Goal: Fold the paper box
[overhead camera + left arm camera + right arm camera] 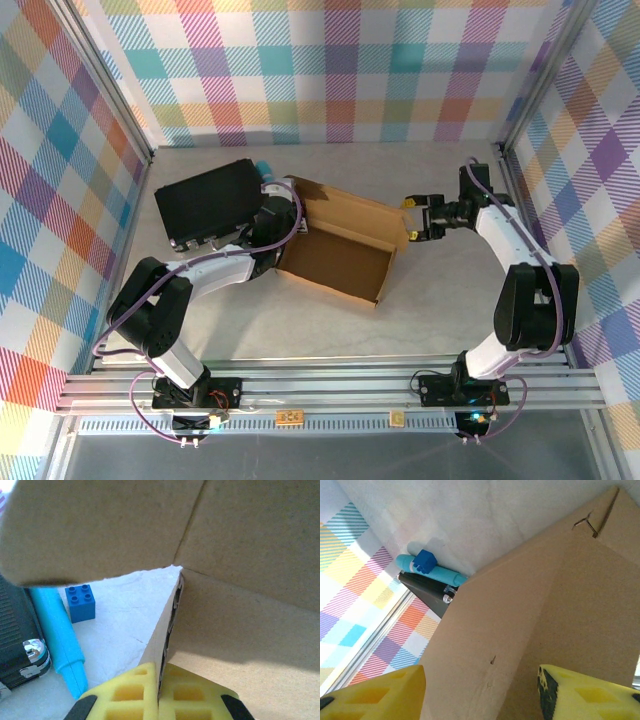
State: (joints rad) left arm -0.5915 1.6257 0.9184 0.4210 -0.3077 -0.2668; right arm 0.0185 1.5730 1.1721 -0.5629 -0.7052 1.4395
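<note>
Now my left tool [159, 680] clamps the left wall of the plain brown corrugated cardboard box [340, 245]; my right tool [413, 220], spread apart, faces its right flap.

The paper box [340, 245] is of plain brown corrugated cardboard, thin, with visible creases and flaps. It lies near the middle of the table [450, 310], turned at an angle to its edges. It is only half formed: the near part makes an open tray with low walls standing up, and the wide far panel is open and leans away.
</note>
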